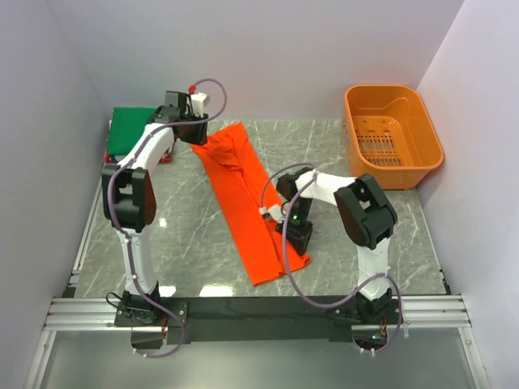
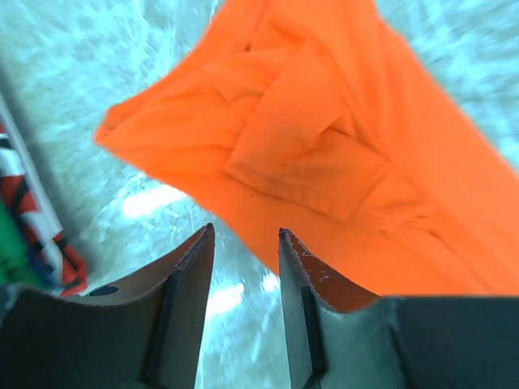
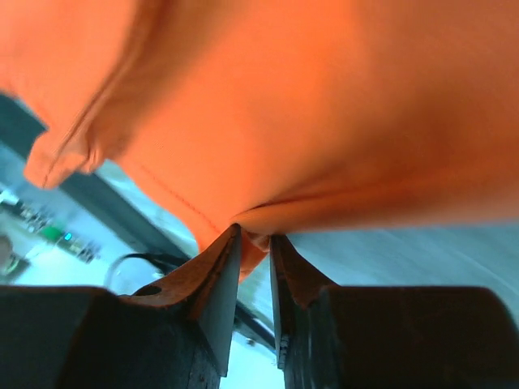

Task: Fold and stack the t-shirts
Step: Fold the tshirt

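Observation:
The orange-red t-shirt lies as a long strip slanting from back left to front centre. Its bunched collar end fills the left wrist view. My left gripper hovers at the shirt's far end, jaws open and empty, the cloth edge just past the fingertips. My right gripper is at the shirt's near right edge, part open at a fold of the orange cloth, and the shirt drapes over it. A folded green shirt lies at the back left on thinner red and white folded ones.
A rigid orange plastic basket stands at the back right. White walls close in the left, back and right sides. The grey marble tabletop shows on both sides of the shirt.

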You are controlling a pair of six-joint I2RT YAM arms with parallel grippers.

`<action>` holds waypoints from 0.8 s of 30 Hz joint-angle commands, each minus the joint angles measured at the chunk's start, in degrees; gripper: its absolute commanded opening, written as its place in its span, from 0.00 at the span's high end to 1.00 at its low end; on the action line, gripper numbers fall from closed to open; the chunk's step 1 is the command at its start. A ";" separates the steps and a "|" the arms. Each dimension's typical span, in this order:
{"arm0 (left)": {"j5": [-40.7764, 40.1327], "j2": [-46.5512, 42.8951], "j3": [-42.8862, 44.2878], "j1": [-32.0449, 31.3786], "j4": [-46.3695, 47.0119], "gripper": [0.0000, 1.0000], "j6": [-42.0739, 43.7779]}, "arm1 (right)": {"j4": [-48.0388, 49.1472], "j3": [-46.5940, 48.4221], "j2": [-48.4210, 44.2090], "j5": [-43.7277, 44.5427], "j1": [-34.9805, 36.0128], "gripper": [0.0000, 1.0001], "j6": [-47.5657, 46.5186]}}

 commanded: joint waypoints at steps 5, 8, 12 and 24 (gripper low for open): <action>6.46 -5.82 -6.58 0.45 -1.97 0.59 -7.04 | 5.36 -3.88 0.36 -11.69 9.62 0.74 4.96; 8.74 -4.69 -8.42 -0.25 -2.50 0.60 -7.67 | 6.06 -3.44 -0.17 -14.69 12.43 0.74 6.28; 10.07 -2.40 -8.87 -2.10 -3.47 0.61 -7.94 | 7.36 -4.14 -6.13 -17.86 11.48 0.69 5.40; 6.30 10.25 -0.54 -4.74 -3.74 0.62 -11.01 | 22.32 -12.41 -29.53 -7.93 4.97 0.54 8.83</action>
